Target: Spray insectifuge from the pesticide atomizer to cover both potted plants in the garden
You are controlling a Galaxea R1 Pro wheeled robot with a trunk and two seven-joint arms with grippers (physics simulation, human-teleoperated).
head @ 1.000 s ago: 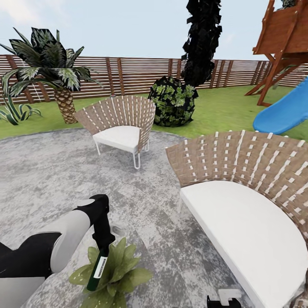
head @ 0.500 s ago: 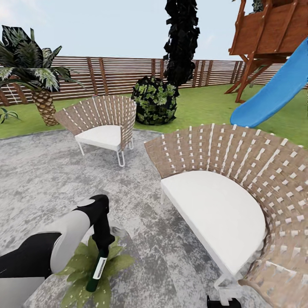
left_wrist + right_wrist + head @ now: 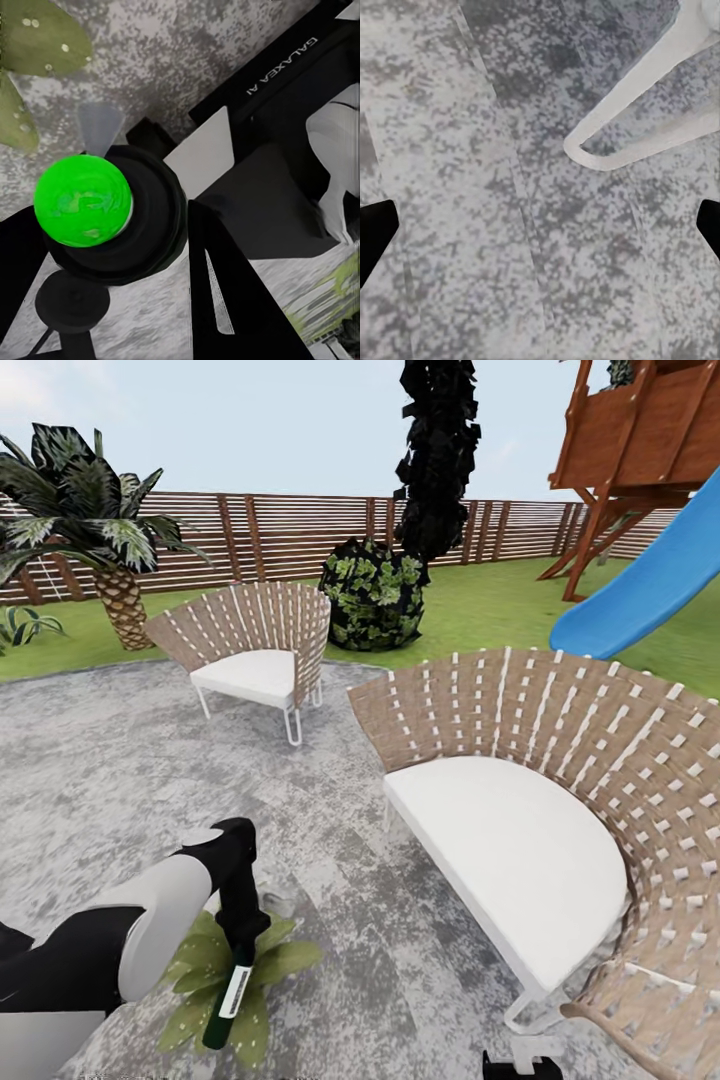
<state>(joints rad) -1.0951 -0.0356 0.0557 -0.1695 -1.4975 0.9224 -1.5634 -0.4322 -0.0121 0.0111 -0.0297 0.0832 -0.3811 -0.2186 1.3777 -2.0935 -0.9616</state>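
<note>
Head view: left gripper clamped on the pesticide atomizer, bottle hanging head-up just over a potted plant on the stone patio. Left wrist: bright green spray head held between dark fingers, leaves beyond. Right wrist: fingertips spread wide, nothing held, a white chair leg ahead.

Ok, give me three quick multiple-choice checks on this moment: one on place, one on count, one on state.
1. The pesticide atomizer is:
A. on a chair seat
B. above a potted plant
C. on the lawn

2. Woven chairs on the patio:
A. one
B. two
C. three

3. The left gripper is:
A. open, empty
B. shut on the bottle
C. resting on the slide

Answers: 1 B, the bottle hangs over the leaves; 2 B, one far, one near; 3 B, the fingers clamp its top.
</note>
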